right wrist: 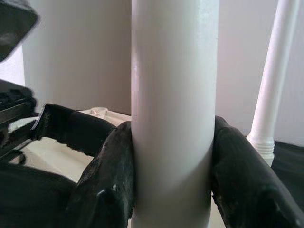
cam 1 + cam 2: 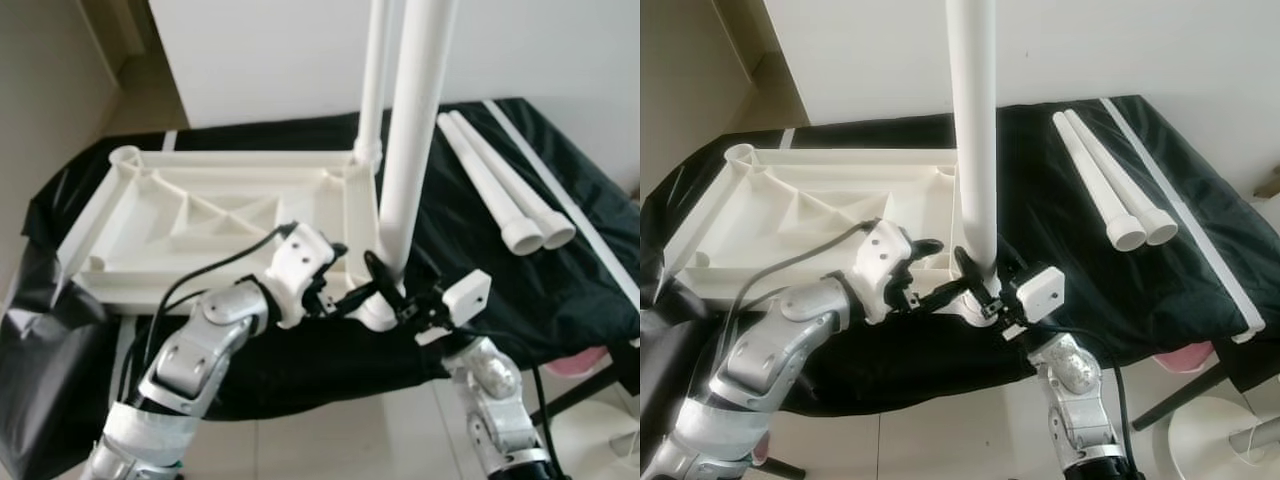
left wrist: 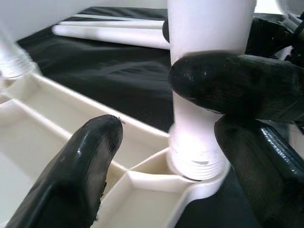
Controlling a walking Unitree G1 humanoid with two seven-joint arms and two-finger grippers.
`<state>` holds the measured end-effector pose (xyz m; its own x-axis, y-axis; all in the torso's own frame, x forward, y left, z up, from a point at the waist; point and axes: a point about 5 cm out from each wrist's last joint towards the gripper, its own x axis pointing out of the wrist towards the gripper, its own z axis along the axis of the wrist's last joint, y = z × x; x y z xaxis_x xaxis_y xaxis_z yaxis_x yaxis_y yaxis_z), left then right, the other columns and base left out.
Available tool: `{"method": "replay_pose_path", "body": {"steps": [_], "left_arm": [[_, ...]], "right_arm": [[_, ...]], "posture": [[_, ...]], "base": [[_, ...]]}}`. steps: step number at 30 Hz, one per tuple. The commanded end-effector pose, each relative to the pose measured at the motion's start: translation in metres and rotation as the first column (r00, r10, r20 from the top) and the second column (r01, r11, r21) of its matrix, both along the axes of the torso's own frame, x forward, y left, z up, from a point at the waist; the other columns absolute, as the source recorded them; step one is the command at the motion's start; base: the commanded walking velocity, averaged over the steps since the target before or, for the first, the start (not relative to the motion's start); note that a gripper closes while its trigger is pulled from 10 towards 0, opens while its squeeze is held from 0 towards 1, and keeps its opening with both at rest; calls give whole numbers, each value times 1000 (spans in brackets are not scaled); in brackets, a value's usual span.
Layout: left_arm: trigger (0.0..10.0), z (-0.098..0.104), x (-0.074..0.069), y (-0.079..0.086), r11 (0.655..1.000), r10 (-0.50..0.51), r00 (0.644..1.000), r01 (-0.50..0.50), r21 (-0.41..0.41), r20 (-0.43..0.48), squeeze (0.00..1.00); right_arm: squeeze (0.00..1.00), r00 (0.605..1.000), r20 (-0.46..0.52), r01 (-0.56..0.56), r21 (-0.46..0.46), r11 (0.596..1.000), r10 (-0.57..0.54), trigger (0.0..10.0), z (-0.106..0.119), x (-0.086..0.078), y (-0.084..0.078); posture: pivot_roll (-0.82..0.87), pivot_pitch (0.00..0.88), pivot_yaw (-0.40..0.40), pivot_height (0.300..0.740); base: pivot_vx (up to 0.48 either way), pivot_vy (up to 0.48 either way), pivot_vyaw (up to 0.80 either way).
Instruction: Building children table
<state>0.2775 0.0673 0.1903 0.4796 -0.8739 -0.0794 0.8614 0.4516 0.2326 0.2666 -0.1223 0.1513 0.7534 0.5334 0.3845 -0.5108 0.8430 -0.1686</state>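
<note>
The white moulded plastic children's table top (image 2: 210,215) lies upside down, ribs up, on the black cloth-covered tabletop (image 2: 560,270). A white plastic tube leg (image 2: 412,130) stands upright in the near corner socket (image 3: 197,173) on the robot's right side, its threaded end seated in the collar. A second upright white leg (image 2: 372,90) already stands in the far corner behind it, and two spare white tube legs (image 2: 500,190) lie side by side on the cloth, well apart to the right.

The right pincer (image 1: 173,180) is clenched on the near leg just above the socket, its black fingers (image 1: 107,180) pressed to either side of the tube. The left pincer (image 2: 345,290) reaches in from the other side with its fingers spread and released; one finger (image 3: 80,175) hangs over the ribbed tray and the other sits beside the leg's base, gripping nothing.

The leg appears to be mid-screwing. The main risk, judging from here, is cross-threading: if the tall tube leans while turned, the thread could jam. The unbraced tray could also rotate or slide on the slick cloth, and letting go early might let a loosely seated leg topple.
</note>
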Motion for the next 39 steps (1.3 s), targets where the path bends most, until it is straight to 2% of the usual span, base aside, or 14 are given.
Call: {"method": "replay_pose_path", "body": {"steps": [1,5,9,13,17,26,33,39], "left_arm": [[10000,2,-2,-2,1000,-14,1000,14,2,6,0],[10000,3,-2,-2,1000,-15,1000,15,1,8,0],[10000,3,-2,-2,1000,-13,1000,13,0,8,0],[10000,3,-2,-1,1000,-12,1000,12,-1,8,0],[10000,4,-3,-1,1000,-9,1000,9,-2,10,0],[10000,4,-3,-1,1000,-16,1000,16,2,13,0],[10000,5,-3,-2,1000,-22,1000,22,2,10,0],[10000,4,-5,-1,1000,-30,1000,30,6,3,0]], "right_arm": [[0,967,-251,39,-46,998,-49,10000,-44,0,-9],[0,955,-291,59,-20,998,-62,10000,-45,4,-12],[0,956,-288,57,-20,998,-60,10000,-45,4,-13],[0,958,-281,51,-42,998,-61,10000,-50,-1,-14],[0,962,-272,41,15,999,-36,10000,-51,-10,-19],[0,966,-237,115,22,993,-106,10000,-47,-22,-36],[0,973,-224,61,5,998,-59,10000,-47,-31,-30],[0,967,-254,6,-61,998,-22,10000,-52,-33,-26]], "posture": [[-37,101,45,740],[-36,100,43,740],[-34,100,42,740],[-32,99,40,740],[-29,100,39,740],[-39,106,47,740],[-41,110,53,740],[-41,114,58,740]], "base": [[0,0,0],[0,0,0],[0,0,0],[0,0,0],[0,0,0],[0,0,0],[0,0,0],[0,0,0]]}}
